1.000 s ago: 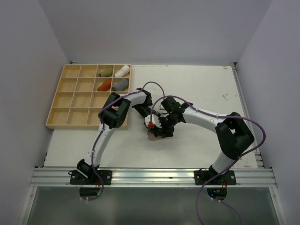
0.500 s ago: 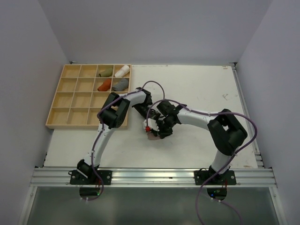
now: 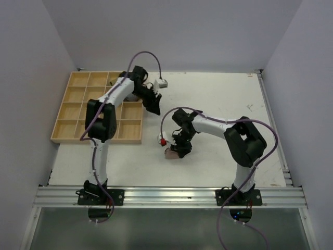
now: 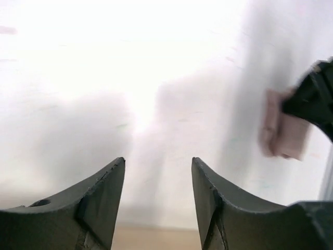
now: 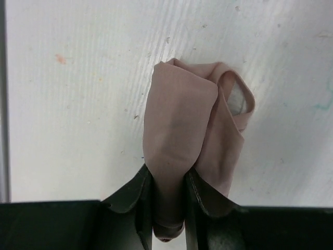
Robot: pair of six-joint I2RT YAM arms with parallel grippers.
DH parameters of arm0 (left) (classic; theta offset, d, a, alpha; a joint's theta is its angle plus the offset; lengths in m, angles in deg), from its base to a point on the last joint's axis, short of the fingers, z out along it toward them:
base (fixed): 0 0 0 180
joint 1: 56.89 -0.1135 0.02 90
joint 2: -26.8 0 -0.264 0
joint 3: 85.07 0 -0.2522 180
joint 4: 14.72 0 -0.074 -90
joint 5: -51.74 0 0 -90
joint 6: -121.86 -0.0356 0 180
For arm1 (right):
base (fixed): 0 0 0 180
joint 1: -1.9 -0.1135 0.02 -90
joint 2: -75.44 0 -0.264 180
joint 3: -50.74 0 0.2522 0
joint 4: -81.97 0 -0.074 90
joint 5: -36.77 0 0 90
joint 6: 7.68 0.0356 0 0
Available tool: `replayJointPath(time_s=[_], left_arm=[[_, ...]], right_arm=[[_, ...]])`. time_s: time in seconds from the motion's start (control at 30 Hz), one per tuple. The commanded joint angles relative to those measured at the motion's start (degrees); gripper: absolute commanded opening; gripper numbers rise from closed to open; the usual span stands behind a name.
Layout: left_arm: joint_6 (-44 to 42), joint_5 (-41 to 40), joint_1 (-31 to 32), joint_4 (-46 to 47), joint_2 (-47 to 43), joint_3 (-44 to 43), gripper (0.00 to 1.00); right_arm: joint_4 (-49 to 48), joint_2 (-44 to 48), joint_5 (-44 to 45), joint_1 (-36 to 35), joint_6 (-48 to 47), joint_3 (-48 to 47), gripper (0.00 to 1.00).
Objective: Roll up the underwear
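The underwear [image 5: 179,120] is pinched between the narrowed jaws of the right gripper [image 5: 167,179], on the table [image 3: 218,94] a little near of centre. A loose, bunched fold is seen, with one loop gaping on its right, so the roll is judged half made and tightening is left to do. The left gripper [image 4: 157,162] is held with jaws apart and empty, just right of the tray [image 3: 62,136]. The tray's contents are hidden by that arm, and the left wrist view is blurred.

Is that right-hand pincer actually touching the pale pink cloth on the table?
Touching. The right wrist view shows the right pincer closed on the pale pink underwear, with a fold of it squeezed between the jaws.
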Motion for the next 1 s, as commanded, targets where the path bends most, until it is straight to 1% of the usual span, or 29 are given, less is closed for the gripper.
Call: replayJointPath(time_s=[0.0, 0.03, 0.1, 0.13, 0.17, 0.2, 0.23, 0.27, 0.3, 0.33, 0.37, 0.4, 0.43, 0.47, 0.5, 0.53, 0.57, 0.6, 0.63, 0.7, 0.73, 0.83, 0.97], left_arm=[[5.59, -7.58, -5.08, 19.18, -13.57, 2.53, 0.58], [5.42, -8.73, -6.14, 24.00, -18.55, 4.55, 0.59], [3.67, -11.45, -6.32, 27.55, -23.94, 11.75, 0.60], [1.83, -12.34, -6.32, 30.70, -29.62, 17.78, 0.61], [1.29, -13.04, -6.32, 32.56, -32.55, 21.06, 0.61], [0.50, -13.83, -6.32, 33.88, -35.36, 24.40, 0.61], [-1.77, -13.93, -6.32, 35.81, -40.78, 30.96, 0.61], [-3.09, -14.28, -6.15, 36.44, -43.45, 34.33, 0.61], [-4.59, -15.06, -5.45, 36.88, -46.17, 37.59, 0.62], [-8.43, -15.59, -4.66, 37.06, -50.98, 43.80, 0.62], [-10.47, -16.21, -3.52, 36.97, -53.21, 46.99, 0.63], [-13.27, -17.78, -0.47, 37.93, -57.32, 50.07, 0.64], [-14.43, -18.67, 1.65, 38.46, -59.01, 55.93, 0.66], [-15.14, -19.28, 3.85, 39.51, -60.34, 58.68, 0.67], [-15.50, -20.07, 8.05, 40.65, -61.48, 61.15, 0.70], [-15.41, -20.08, 10.35, 43.18, -62.54, 65.00, 0.71], [-15.41, -20.26, 12.29, 44.25, -62.46, 66.43, 0.73], [-15.32, -21.30, 16.40, 45.48, -62.20, 67.84, 0.75], [-14.89, -21.75, 18.44, 48.98, -60.80, 70.29, 0.76], [-14.71, -22.80, 22.48, 52.33, -58.60, 71.71, 0.77], [-14.19, -22.98, 23.38, 55.13, -55.98, 71.98, 0.77], [-14.36, -23.07, 25.93, 59.01, -51.41, 71.46, 0.80], [-15.06, -23.33, 27.51, 61.14, -46.03, 70.67, 0.77]], right_arm=[[15.65, -7.30, -8.72, 2.34, -0.33, -7.07, 0.00], [17.32, -8.79, -10.15, 4.00, 0.20, -8.65, 0.00], [24.08, -14.15, -13.66, 5.68, 0.65, -14.01, 0.00], [26.63, -16.08, -16.81, 7.16, 0.21, -17.77, 0.00], [31.18, -20.37, -18.84, 7.96, -0.41, -19.55, 0.00], [34.01, -22.32, -20.60, 8.75, -1.63, -21.40, 0.00], [36.65, -24.87, -23.67, 10.06, -2.60, -25.16, 0.00], [41.64, -26.98, -24.91, 10.69, -4.44, -26.93, 0.00], [44.30, -31.61, -25.97, 11.13, -5.76, -28.78, 0.00], [46.59, -33.40, -27.98, 11.92, -5.77, -31.49, 0.00], [46.43, -34.72, -28.61, 12.27, -5.34, -32.13, 0.00], [46.52, -36.65, -28.88, 12.71, -5.16, -32.49, 0.00], [46.43, -37.54, -28.97, 12.80, -4.55, -33.71, 0.00], [46.43, -38.51, -29.32, 12.80, -3.93, -34.33, 0.00], [46.43, -40.52, -29.67, 12.89, -3.15, -34.86, 0.00], [46.35, -41.58, -30.11, 13.24, -1.40, -35.82, 0.00], [46.26, -42.29, -30.55, 13.42, -0.77, -36.00, 0.00], [46.26, -42.73, -31.25, 13.68, -0.68, -36.00, 0.00], [46.26, -43.43, -31.43, 13.86, -0.33, -36.00, 0.00], [46.43, -43.96, -31.60, 13.95, 0.90, -36.27, 0.00], [46.35, -44.57, -31.87, 14.12, 1.60, -36.09, 0.00], [46.43, -45.63, -32.57, 14.47, 2.57, -35.65, 0.00], [46.43, -47.65, -34.33, 15.00, 4.15, -35.56, 0.00]])
